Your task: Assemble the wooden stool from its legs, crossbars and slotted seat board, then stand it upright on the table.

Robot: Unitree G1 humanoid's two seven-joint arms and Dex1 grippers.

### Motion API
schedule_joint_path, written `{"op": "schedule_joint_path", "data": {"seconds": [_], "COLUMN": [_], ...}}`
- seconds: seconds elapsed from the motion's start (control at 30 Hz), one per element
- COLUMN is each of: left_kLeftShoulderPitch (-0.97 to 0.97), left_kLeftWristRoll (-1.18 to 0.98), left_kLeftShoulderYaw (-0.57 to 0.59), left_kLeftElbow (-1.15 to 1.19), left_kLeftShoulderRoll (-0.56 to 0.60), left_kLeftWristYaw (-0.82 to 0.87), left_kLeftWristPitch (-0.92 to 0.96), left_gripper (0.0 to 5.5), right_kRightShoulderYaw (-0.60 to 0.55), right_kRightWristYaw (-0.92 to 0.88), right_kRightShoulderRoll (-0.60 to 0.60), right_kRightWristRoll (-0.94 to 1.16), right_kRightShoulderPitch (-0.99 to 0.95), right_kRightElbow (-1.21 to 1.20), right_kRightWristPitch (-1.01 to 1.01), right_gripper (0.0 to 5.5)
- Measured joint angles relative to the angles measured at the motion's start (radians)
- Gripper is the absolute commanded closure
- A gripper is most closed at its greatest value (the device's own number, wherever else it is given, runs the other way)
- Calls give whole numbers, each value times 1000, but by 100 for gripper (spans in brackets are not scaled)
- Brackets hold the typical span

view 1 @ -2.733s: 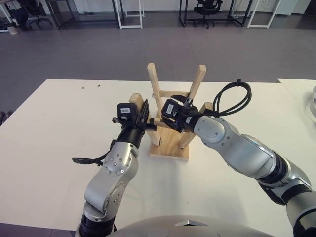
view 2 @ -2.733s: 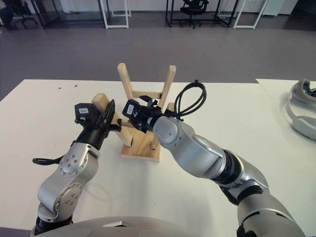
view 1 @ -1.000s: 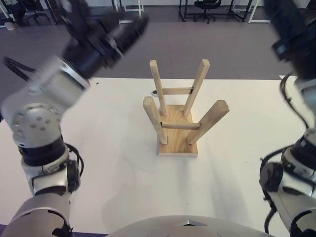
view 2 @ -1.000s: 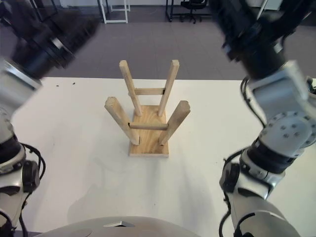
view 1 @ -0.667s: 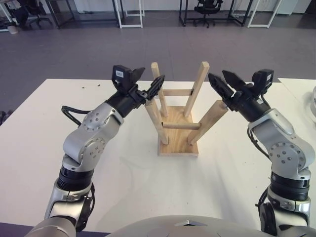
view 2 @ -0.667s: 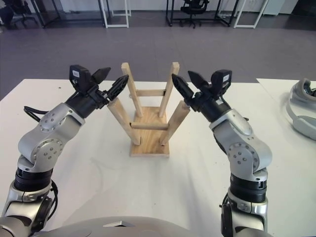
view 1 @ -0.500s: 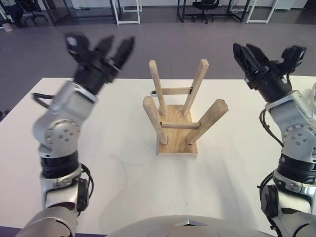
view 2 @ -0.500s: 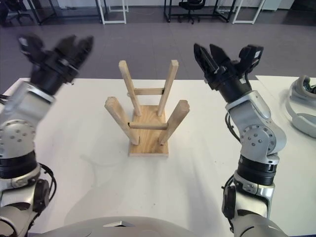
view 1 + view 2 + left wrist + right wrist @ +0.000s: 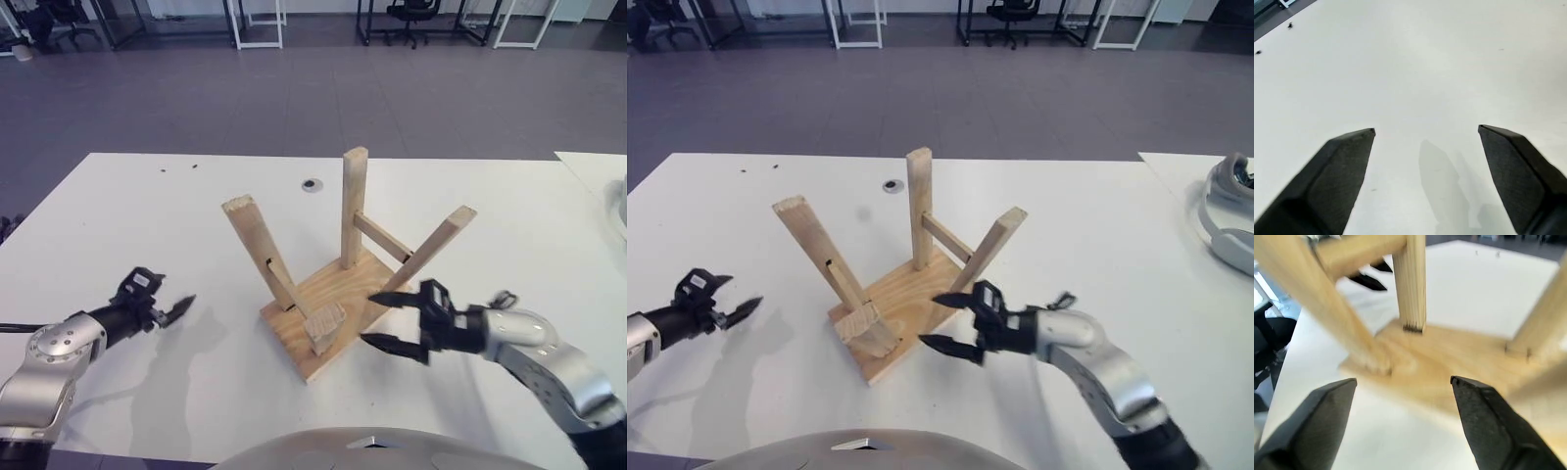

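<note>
Both arms low and forward, both grippers spread.
Left arm [image 9: 54,357] comes in at 8 o'clock of the head view, forearm lying low, wrist straight. Left gripper [image 9: 172,309] aims toward 3 o'clock, and its two dark fingers [image 9: 1342,166] stand well apart in the wrist view. Right arm [image 9: 549,362] comes in at 4 o'clock, elbow bent, forearm running toward 9 o'clock. Right gripper [image 9: 370,318] points at 9 o'clock, one finger above the other, tips wide apart. The two grippers face each other, well apart.
</note>
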Motion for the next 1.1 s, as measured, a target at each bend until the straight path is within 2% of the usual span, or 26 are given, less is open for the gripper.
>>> {"op": "schedule_joint_path", "data": {"seconds": [0.1, 0.2, 0.3, 0.4, 0.53, 0.6, 0.67, 0.77, 0.87, 1.1], "left_kLeftShoulderPitch": [53, 16, -103, -219, -350, -353, -338, -250, -152, -81], "left_kLeftWristRoll": [0, 37, 115, 183, 228, 224, 216, 205, 205, 200], "left_kLeftShoulderYaw": [-60, -164, -289, -332, -282, -280, -274, -202, -176, -292], "left_kLeftElbow": [-89, -120, -93, 0, 202, 204, 196, 159, 60, -130], "left_kLeftShoulderRoll": [4, -28, -69, -148, -347, -385, -389, -343, -289, -305], "left_kLeftWristYaw": [-60, -53, -46, 33, 244, 253, 237, 206, 166, 148], "left_kLeftWristPitch": [41, 69, 70, 45, 19, 15, -2, -29, -17, 124], "left_gripper": [160, 160, 160, 160, 160, 160, 160, 160, 160, 160], "right_kRightShoulderYaw": [-86, -103, -44, 56, 51, 12, -29, -87, -90, -51], "right_kRightWristYaw": [54, 9, -87, -63, -29, -94, -192, -338, -390, -395], "right_kRightShoulderRoll": [-18, 33, 159, 247, 239, 242, 253, 292, 292, 293], "right_kRightWristRoll": [2, -88, -237, -342, -340, -329, -325, -324, -353, -376], "right_kRightShoulderPitch": [-43, -287, -487, -530, -422, -325, -222, -82, -63, -55], "right_kRightElbow": [216, 549, 857, 1002, 908, 799, 672, 498, 447, 363], "right_kRightWristPitch": [-44, -139, -271, -401, -468, -447, -398, -307, -268, -183], "right_gripper": [189, 189, 189, 189, 189, 189, 189, 189, 189, 189]}}
